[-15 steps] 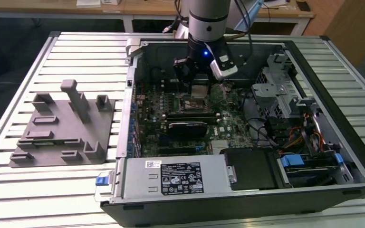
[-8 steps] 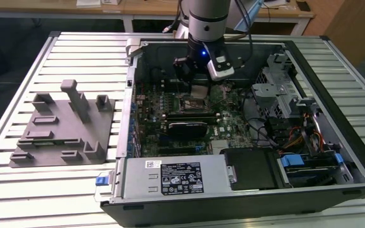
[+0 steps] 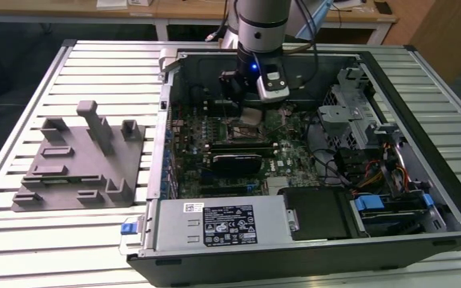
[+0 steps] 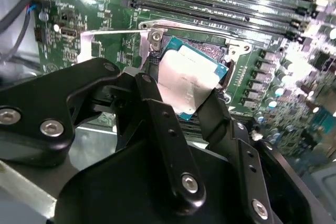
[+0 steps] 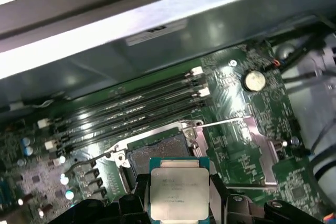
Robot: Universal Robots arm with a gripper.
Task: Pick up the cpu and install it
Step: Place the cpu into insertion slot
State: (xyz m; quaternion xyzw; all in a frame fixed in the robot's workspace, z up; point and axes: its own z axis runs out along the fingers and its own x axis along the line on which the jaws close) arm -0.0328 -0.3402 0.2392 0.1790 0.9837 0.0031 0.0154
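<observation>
Evidently not yet lined up for seating: the cpu [image 5: 178,188] hangs flat, close over the open socket [image 5: 156,151].
Gripped by two opposite edges with its metal top up, the cpu keeps its underside free, likely so it can go in level. The tool [image 4: 184,104] is narrowed onto it, its fingers [image 4: 157,119] touching nothing else. Beyond, the socket's plate [image 5: 257,150] stands swung aside on the motherboard [image 5: 236,93], inside the case [image 3: 295,265] lying open on the counter [image 3: 94,72].

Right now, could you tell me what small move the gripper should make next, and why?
Probably nudge the cpu across until it is square over the open CPU socket: the gripper holds it by two edges, and it looks offset, not seated.
</observation>
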